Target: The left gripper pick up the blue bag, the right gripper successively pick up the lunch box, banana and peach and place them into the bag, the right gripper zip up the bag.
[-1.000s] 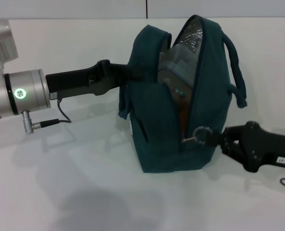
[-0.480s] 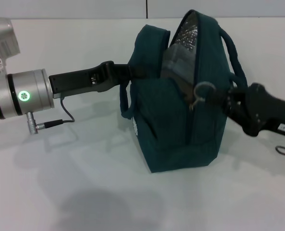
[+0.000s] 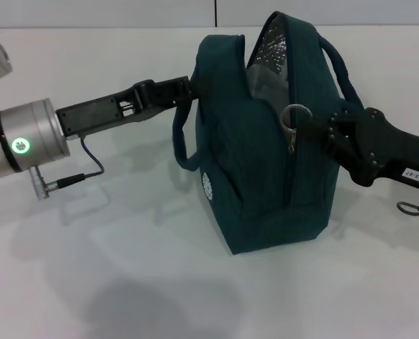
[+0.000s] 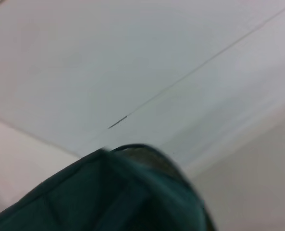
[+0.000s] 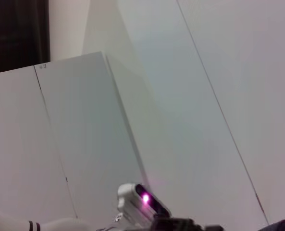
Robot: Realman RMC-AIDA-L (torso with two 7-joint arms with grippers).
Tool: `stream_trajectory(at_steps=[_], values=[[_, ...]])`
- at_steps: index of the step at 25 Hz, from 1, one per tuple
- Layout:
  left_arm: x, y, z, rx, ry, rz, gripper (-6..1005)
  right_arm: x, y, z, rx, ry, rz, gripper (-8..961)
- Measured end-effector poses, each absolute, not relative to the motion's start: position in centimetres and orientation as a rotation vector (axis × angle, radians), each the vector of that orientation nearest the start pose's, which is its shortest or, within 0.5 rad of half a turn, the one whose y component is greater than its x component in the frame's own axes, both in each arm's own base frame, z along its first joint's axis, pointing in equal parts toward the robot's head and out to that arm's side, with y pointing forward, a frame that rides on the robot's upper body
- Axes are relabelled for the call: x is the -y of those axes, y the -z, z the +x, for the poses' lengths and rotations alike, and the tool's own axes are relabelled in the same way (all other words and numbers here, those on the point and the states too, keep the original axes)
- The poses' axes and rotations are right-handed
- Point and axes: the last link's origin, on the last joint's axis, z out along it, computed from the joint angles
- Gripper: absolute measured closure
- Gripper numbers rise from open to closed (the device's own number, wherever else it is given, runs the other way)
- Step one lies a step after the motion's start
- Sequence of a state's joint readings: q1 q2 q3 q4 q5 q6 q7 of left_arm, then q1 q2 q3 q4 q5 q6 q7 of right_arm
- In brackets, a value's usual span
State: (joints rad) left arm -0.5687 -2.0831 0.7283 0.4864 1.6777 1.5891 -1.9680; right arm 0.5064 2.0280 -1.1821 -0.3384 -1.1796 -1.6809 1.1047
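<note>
We see the blue bag [image 3: 266, 162] standing upright on the white table [image 3: 124, 282], a little right of the middle in the head view. Its zip is closed along the lower part of the seam, while the top is still parted, and silver foil lining [image 3: 271, 46] shows in the gap. A small white round logo [image 3: 208, 185] sits low on the side that faces us. One loop handle [image 3: 183, 141] hangs down on the bag's left side and the other [image 3: 340, 67] arches over the right.

The ring zip pull [image 3: 294, 116] sits about halfway up the seam, and the right gripper [image 3: 321, 127] reaches in from the right with its fingers pinched on it. A white label [image 3: 414, 174] is on that arm.

The left gripper [image 3: 195, 88] comes in from the left and meets the bag's upper left edge; its fingertips are hidden against the fabric, so we cannot tell how they stand. Behind it we see the silver wrist with its green light [image 3: 20, 146] and a thin cable [image 3: 82, 169] hanging below.

In the left wrist view, only a corner of the blue fabric shows against a pale surface.
</note>
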Motion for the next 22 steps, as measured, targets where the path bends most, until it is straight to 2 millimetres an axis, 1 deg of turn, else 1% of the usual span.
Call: stream_trajectory(at_steps=[5,6,9,11,15,19,20,21,22], values=[[-32.7,0.2,-22.9,1.425,1.366,-2.465,639,-30.8,1.2,22.1,-0.45,-1.4,-2.536,949],[-32.7,0.2,-22.9,1.425,1.366,-2.465,591,-30.9,1.0,22.1,-0.444,-1.411,-2.52,949],[-31.1,-0.4,-23.4,1.249,1.442,-2.496,449,-31.4,0.5,21.7,-0.431,-1.444,-2.474,949],[-30.3,-0.7,-23.8,1.176,1.467,-2.489,374,-31.7,0.3,21.5,-0.426,-1.459,-2.453,949],[-29.2,-0.8,-24.6,1.079,1.456,-2.495,223,-32.9,0.2,20.3,-0.402,-1.467,-2.446,948],[-28.3,-0.1,-25.3,0.99,1.436,-2.499,145,-33.9,1.1,18.7,-0.367,-1.437,-2.517,948],[-28.2,0.0,-25.4,0.977,1.432,-2.497,125,-33.9,1.1,18.7,-0.367,-1.437,-2.517,948],[-28.0,0.1,-25.6,0.958,1.423,-2.49,106,-34.2,1.4,18.2,-0.355,-1.421,-2.541,948],[-27.9,0.2,-25.8,0.939,1.411,-2.484,108,-34.8,2.0,17.2,-0.33,-1.394,-2.58,949]])
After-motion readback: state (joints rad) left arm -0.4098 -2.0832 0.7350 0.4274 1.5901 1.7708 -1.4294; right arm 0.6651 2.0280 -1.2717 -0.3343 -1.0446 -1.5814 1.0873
